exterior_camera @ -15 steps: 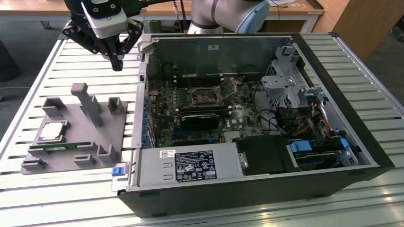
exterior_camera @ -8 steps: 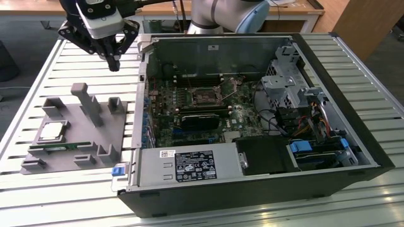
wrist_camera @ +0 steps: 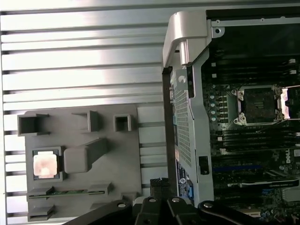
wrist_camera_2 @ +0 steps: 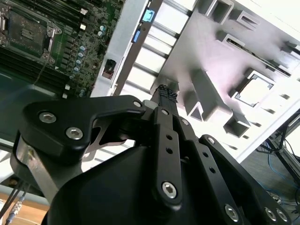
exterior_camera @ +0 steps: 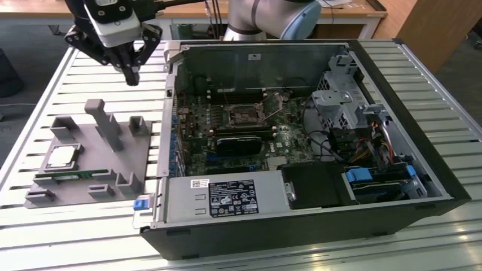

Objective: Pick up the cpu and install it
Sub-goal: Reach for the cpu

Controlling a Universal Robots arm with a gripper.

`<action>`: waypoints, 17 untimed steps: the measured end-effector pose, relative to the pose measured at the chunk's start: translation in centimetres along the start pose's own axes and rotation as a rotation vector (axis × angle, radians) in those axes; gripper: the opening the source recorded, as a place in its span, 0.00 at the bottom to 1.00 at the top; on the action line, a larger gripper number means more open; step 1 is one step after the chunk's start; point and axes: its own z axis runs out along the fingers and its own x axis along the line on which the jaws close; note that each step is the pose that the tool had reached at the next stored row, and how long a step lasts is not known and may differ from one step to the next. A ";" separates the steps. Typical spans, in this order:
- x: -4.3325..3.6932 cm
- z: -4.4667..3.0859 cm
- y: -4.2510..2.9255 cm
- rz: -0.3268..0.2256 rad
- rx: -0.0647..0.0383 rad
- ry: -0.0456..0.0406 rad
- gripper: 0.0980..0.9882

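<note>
Exterior view, from its left: the cpu lies flat in a square recess of a gray holder tray on the slatted surface. A green memory stick is slotted just beside it. The hand hangs high near the tray, well apart from the cpu, its fingers pressed together on nothing. At the right stands the open computer case; this view takes in its power supply and drive cage. The first wrist view looks straight down on the chip's shiny top and on the motherboard's processor socket.
</note>
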 end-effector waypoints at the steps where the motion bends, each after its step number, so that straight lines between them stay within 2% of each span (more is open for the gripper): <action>1: 0.08 0.01 -0.01 0.000 0.000 0.0000 0.01; 17: 1.19 0.10 -0.09 0.000 0.000 0.0000 0.01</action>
